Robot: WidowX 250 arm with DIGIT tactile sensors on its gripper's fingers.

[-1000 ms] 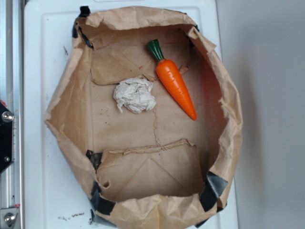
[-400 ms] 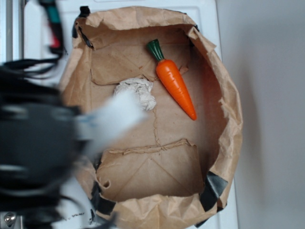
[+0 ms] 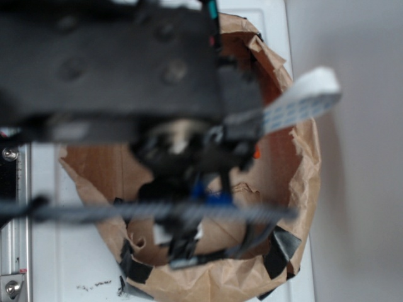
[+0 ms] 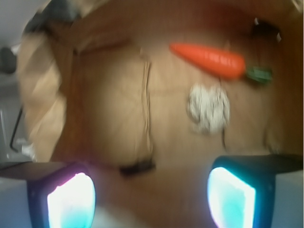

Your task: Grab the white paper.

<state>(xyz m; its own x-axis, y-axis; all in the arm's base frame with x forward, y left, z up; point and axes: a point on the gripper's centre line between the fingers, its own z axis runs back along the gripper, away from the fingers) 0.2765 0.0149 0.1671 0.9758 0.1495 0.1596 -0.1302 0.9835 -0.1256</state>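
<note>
While my tool [image 4: 151, 199] is hanging spread and empty above the brown paper bag [image 4: 109, 118], I am judging the white paper [image 4: 209, 108] ungrabbed, lying beside the carrot [image 4: 209, 60].

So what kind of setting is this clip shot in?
Likely a lab tabletop rig, not a home: an opened brown paper bag taped onto a white board, holding a toy carrot and crumpled white paper, with a metal rail alongside.

Exterior: my arm [image 3: 113, 69], blurred, hides the white paper and most of the carrot [image 3: 256, 153]. Wrist: white paper [image 4: 209, 108] blurred; my fingers [image 4: 71, 202] cut off below.
</note>
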